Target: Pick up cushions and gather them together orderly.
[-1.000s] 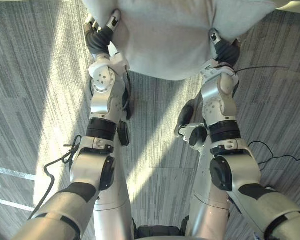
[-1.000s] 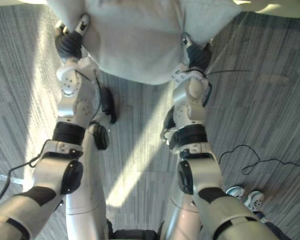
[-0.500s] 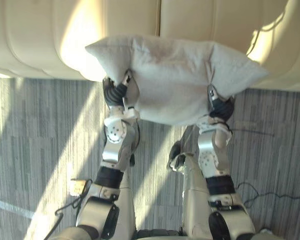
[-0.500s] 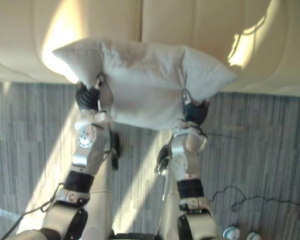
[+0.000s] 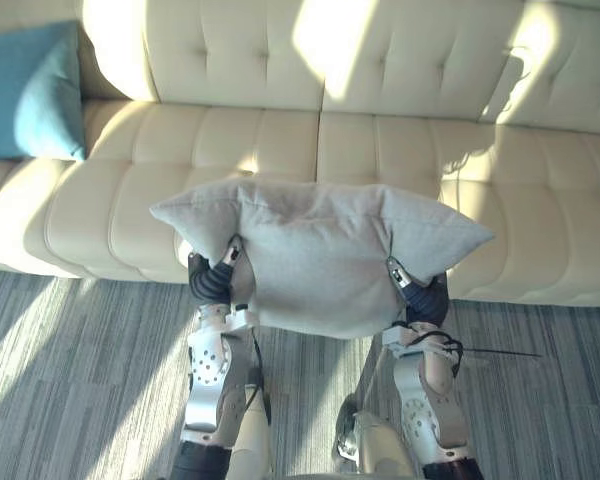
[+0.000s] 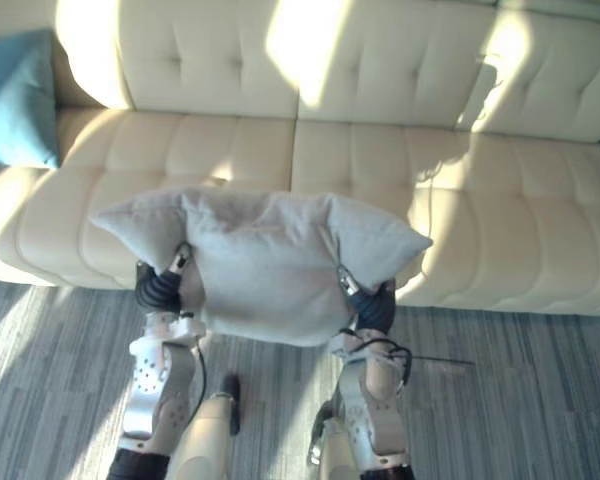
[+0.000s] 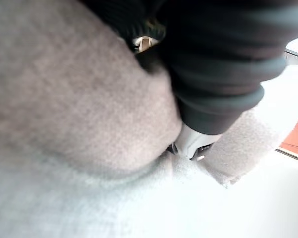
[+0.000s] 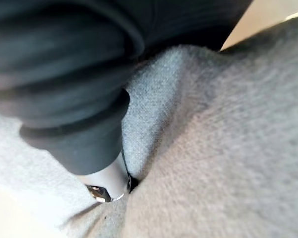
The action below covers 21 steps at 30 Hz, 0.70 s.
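Grey cushion (image 5: pixel 320 262) is held aloft, pinched at one end by the left hand (image 5: pixel 213 281) and at the other by the right hand (image 5: pixel 423 297), its long axis running hand to hand. Beyond both, the sofa (image 5: pixel 380 150) is seen. The teal cushion (image 5: pixel 30 95) lies farthest, out past the left hand, judged the nearer.

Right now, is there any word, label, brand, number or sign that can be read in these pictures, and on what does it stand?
None: no text can be read anywhere.
The grey cushion, gripped by the left hand and the right hand, is plain fabric.
The cream sofa and the blue cushion show no label or print.
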Available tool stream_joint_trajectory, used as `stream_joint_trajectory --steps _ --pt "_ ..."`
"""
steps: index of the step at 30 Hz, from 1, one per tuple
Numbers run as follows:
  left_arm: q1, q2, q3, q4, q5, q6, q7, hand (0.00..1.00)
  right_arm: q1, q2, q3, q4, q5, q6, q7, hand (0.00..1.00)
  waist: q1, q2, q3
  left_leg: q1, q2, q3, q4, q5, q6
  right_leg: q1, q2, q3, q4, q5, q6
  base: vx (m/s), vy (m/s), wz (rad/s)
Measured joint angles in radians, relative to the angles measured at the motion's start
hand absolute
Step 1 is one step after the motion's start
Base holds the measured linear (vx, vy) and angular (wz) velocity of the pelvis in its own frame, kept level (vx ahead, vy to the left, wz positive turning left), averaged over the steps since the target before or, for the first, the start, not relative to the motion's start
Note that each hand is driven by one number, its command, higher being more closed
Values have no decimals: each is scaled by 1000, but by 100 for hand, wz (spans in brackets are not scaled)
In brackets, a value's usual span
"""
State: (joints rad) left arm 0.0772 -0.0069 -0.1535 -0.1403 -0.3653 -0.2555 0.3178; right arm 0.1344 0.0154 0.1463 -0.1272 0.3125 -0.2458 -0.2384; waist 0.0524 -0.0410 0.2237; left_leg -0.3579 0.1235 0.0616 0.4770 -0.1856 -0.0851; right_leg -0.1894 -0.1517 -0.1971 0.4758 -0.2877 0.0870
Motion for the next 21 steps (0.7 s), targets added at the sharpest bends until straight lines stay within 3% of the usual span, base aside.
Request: stream_joint_trajectory --steps 2,3,6,7,8,9,10,11,12,13,14,15,16,17,19,20,21 --pt "24 18 -8 23 -12 6 -17 100 10 -15 -1 35 -1 6 3 100 -4 0 1 40 10 12 35 -52 3 -31 -11 27 152 27 38 106 84 -24" --pt "29 27 -13 30 -13 9 -19 100 13 -17 -3 43 -2 11 4 100 -4 -1 1 53 11 13 42 -64 7 -39 -15 35 192 37 36 80 98 -10" --pt "56 65 -35 39 -13 31 -36 100 18 -18 -25 93 -10 19 10 100 -15 -12 -4 130 6 9 45 -114 29 -91 -46 47 378 148 6 114 71 -4" --pt "64 74 -35 43 -13 32 -39 100 10 -21 -25 126 -11 21 22 100 -16 -14 -14 163 4 7 4 -113 39 -100 -50 39 387 141 -30 201 19 -16" --pt "64 79 -34 44 -13 28 -39 100 1 -25 -25 149 -11 25 37 100 -16 -19 -28 182 6 2 -37 -109 45 -108 -39 19 303 62 -30 177 6 -17" --pt "62 80 -34 44 -13 26 -39 100 -5 -25 -25 152 -11 29 40 100 -17 -18 -29 189 7 -3 -46 -109 45 -111 -34 10 268 51 -29 237 -20 -27" --pt "55 86 -34 47 -13 21 -39 100 -19 -29 -25 154 -11 37 45 100 -16 -13 -30 207 17 -17 -80 -109 44 -132 6 7 142 49 -31 232 -58 -23" --pt "46 100 -34 56 -13 20 -39 100 -26 -42 -25 157 -11 41 49 100 -19 -8 -30 242 30 -16 -126 -102 32 -146 48 11 -31 106 -24 232 -58 -19" --pt "45 105 -34 58 -13 21 -39 100 -28 -46 -25 159 -11 41 50 100 -23 -8 -30 255 31 -14 -140 -99 26 -146 55 13 -86 135 -22 319 -137 7" --pt "45 115 -34 69 -13 23 -42 100 -31 -60 -24 165 -13 42 55 100 -39 -28 -42 290 20 -15 -169 -88 -8 -141 69 39 -261 253 -25 364 -204 35" --pt "44 118 -36 87 -13 24 -45 100 -37 -65 -25 168 -30 42 56 100 -61 -56 -56 320 -6 -26 -173 -109 -38 -134 61 86 -337 426 -68 444 -266 40" --pt "40 109 -39 104 -12 24 -46 100 -46 -79 -27 173 -32 41 56 100 -69 -35 -53 332 0 -42 -173 -117 -47 -125 74 80 -328 416 -91 381 -222 4" --pt "41 100 -46 110 -12 30 -48 100 -72 -106 -33 181 -36 44 56 100 -60 10 -55 340 27 -83 -198 -105 -55 -135 109 81 -292 390 -102 277 -166 -23" --pt "39 98 -48 112 -12 30 -51 100 -78 -111 -39 180 -36 44 56 100 -60 22 -58 342 33 -102 -198 -103 -56 -146 119 81 -270 370 -104 326 -180 -29" --pt "35 93 -88 115 -12 30 -71 100 -59 -115 -75 178 -35 45 58 100 -79 58 -75 312 65 -178 -121 -89 -84 -137 141 25 -225 266 -116 313 -183 35" --pt "35 88 -92 115 -13 30 -76 100 -50 -115 -78 173 -35 46 58 100 -85 60 -75 296 71 -188 -79 -85 -91 -121 143 10 -231 254 -120 367 -173 87" --pt "42 63 -96 115 -17 30 -87 100 -8 -115 -86 132 -35 54 58 100 -92 68 -72 222 89 -201 105 -57 -121 -64 156 -30 -249 231 -131 356 -152 84"
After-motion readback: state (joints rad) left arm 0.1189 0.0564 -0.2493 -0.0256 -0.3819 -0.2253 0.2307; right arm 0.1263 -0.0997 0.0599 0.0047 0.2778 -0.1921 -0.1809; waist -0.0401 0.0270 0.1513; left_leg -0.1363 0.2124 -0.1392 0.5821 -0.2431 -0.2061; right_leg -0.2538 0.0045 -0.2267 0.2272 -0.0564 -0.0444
